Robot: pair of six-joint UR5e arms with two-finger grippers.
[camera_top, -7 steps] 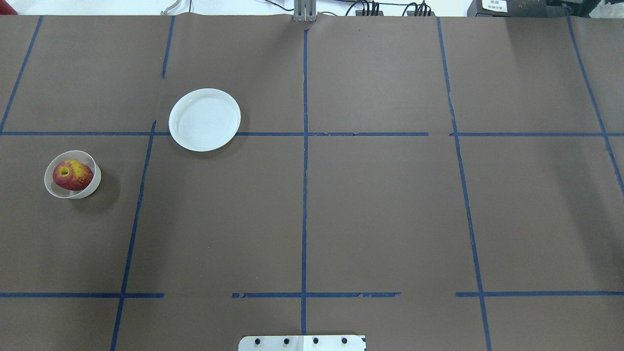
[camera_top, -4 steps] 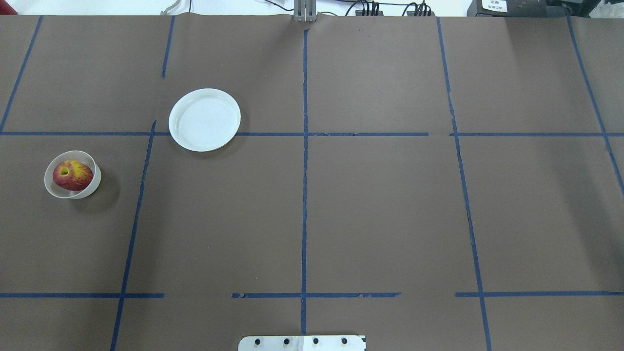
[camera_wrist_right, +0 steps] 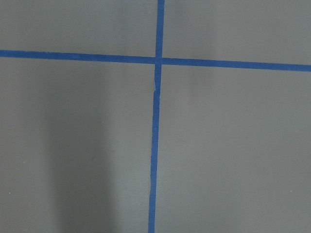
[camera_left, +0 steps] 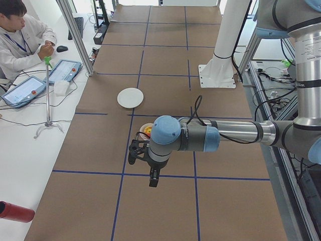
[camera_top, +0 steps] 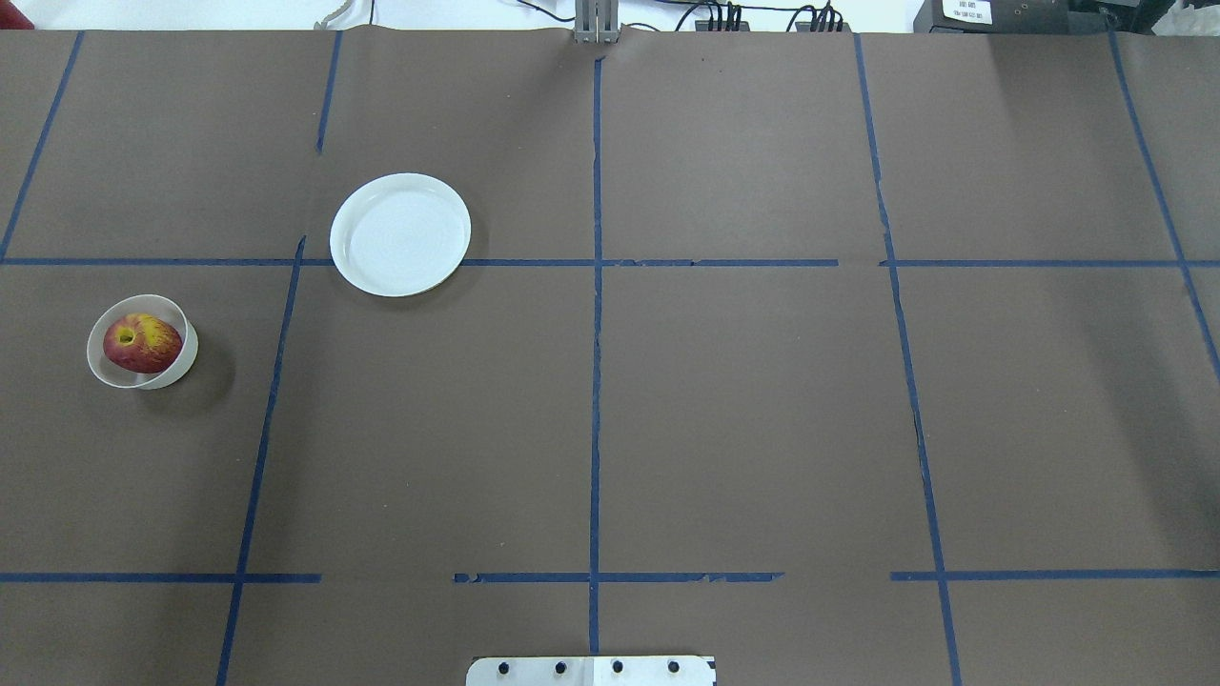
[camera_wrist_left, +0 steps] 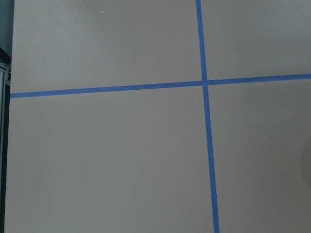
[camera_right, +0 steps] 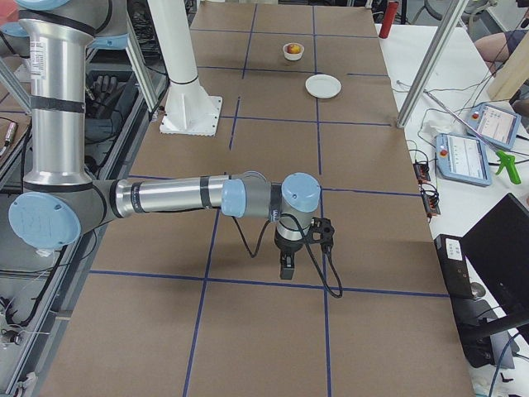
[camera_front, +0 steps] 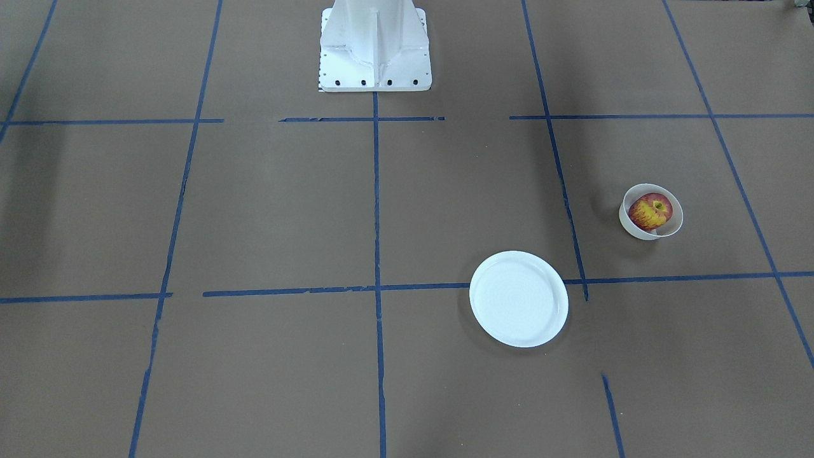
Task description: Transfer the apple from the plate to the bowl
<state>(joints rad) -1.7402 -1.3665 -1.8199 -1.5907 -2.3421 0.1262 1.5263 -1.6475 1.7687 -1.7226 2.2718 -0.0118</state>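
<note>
The red and yellow apple (camera_top: 143,343) lies in the small off-white bowl (camera_top: 183,366) at the table's left side. The white plate (camera_top: 400,234) is bare, farther back and to the right of the bowl. In the front-facing view the apple (camera_front: 650,212) sits in the bowl (camera_front: 636,230), with the plate (camera_front: 519,299) nearer the camera. My left gripper (camera_left: 153,179) shows only in the exterior left view, pointing down above the table, nearer that camera than the bowl. My right gripper (camera_right: 286,270) shows only in the exterior right view, far from both dishes. I cannot tell whether either is open or shut.
Blue tape lines cross the brown table cover. The white robot pedestal (camera_front: 374,44) stands at the table's near-robot edge. An operator (camera_left: 20,35) sits at a side desk with tablets (camera_left: 62,71). Both wrist views show only bare cover and tape.
</note>
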